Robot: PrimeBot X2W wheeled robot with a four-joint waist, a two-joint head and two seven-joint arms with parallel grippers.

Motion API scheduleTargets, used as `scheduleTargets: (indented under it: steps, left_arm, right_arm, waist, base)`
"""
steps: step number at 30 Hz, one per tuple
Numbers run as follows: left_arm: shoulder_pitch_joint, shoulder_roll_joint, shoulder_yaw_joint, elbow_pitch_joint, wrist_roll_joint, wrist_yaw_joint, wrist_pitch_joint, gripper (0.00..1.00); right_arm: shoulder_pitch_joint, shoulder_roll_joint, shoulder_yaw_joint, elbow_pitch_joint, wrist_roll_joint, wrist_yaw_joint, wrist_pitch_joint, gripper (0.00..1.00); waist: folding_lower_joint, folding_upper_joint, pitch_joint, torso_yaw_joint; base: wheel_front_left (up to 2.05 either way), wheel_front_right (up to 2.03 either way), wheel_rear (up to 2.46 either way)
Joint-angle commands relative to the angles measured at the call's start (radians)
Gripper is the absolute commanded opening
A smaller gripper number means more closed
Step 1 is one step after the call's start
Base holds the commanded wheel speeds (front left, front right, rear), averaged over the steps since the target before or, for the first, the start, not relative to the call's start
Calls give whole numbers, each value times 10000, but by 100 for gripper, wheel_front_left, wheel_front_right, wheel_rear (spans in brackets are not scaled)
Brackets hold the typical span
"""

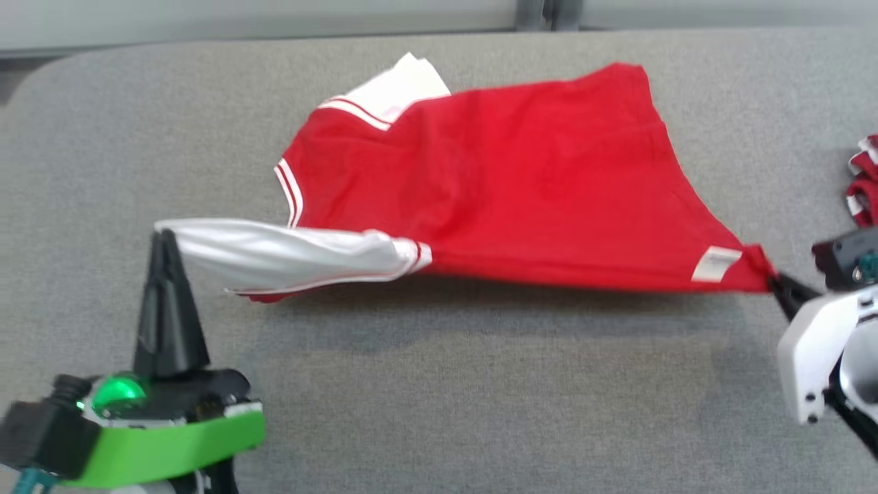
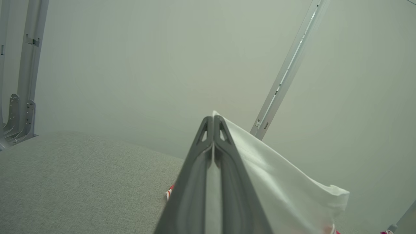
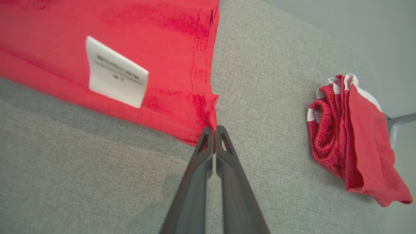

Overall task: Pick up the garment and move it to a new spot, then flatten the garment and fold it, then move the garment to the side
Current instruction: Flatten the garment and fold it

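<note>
The garment (image 1: 494, 185) is a red shirt with white sleeves and red-white trim, stretched across the grey padded table (image 1: 439, 398). Its near edge hangs lifted, with a shadow under it. My left gripper (image 1: 163, 237) is shut on the end of the white sleeve (image 1: 274, 254) at the left; that sleeve (image 2: 279, 182) drapes off the closed fingers in the left wrist view. My right gripper (image 1: 774, 280) is shut on the red hem corner at the right, beside a white care label (image 1: 715, 263). The pinched hem corner (image 3: 208, 120) and label (image 3: 115, 76) show close up in the right wrist view.
A second crumpled red garment with white trim (image 3: 351, 139) lies at the table's right edge (image 1: 865, 185). A grey wall and metal frame posts (image 2: 286, 71) stand behind the table. Bare grey surface lies in front of the shirt.
</note>
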Motion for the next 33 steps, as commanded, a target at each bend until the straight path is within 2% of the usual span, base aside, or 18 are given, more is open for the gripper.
scheduleTargets:
  steps: [1, 9, 16, 19, 25, 33]
  left_arm:
    - [198, 17, -22, 17, 156, 74, -46, 0]
    - [1271, 19, -581, 298, 819, -16, -44, 0]
    - [2187, 22, -593, 623, 1300, -349, -44, 0]
    - [2445, 213, -654, 687, 1615, -476, -44, 0]
    - [2666, 378, -636, 569, 1940, -604, -44, 0]
    - [1026, 780, -1135, 1365, 2327, -684, -45, 0]
  right_arm:
    - [237, 88, -76, -102, -25, -19, 108, 0]
    - [2019, 786, -659, -565, -212, -17, 1258, 0]
    - [3192, 1452, -1041, -693, -283, -17, 1572, 0]
    - [3556, 1611, -1179, -751, -402, -16, 1623, 0]
    - [3525, 1922, -1182, -734, -387, -16, 1101, 0]
    - [2557, 1770, -804, -151, -158, -17, 385, 0]
  waist:
    - [1, -1, -570, 169]
    - [1, -1, -1192, 244]
    - [1, -1, -1463, 260]
    - [1, -1, -1455, 230]
    - [1, -1, -1319, 68]
    - [1, -1, -1194, -62]
  base:
    - [0, 0, 0]
    - [0, 0, 0]
    - [0, 0, 0]
    - [0, 0, 0]
    - [0, 0, 0]
    - [0, 0, 0]
